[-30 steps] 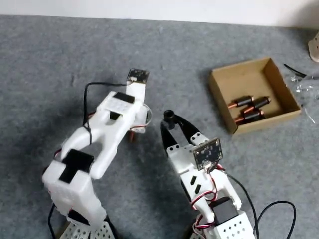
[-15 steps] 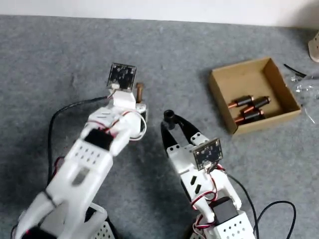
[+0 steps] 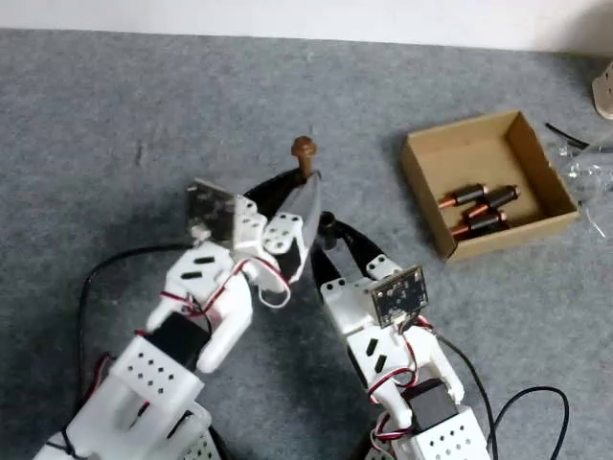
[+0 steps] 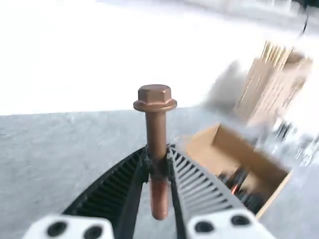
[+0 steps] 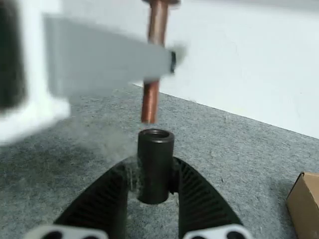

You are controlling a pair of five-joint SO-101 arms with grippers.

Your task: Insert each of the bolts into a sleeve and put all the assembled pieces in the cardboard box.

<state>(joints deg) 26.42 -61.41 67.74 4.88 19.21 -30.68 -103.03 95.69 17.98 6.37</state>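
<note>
While the left gripper (image 4: 157, 152) is clamped on its shank, the bolt (image 4: 155, 124) stands upright betw. the fingers, hex head up past the tips, lower end hanging below them. Just under that end, w/ a small gap, is the open mouth of the black sleeve (image 5: 155, 149), upright & pinched in the right gripper (image 5: 155, 172) (jaws closed on its sides). Bolt tip & sleeve look roughly lined up but apart, not yet in. The cardboard box (image 3: 423, 196) lies well beyond both grippers, off to the right gripper's right, on the grey carpet (image 3: 115, 115), w/ three assembled pieces (image 3: 476, 209) inside, approx. side by side.
</note>
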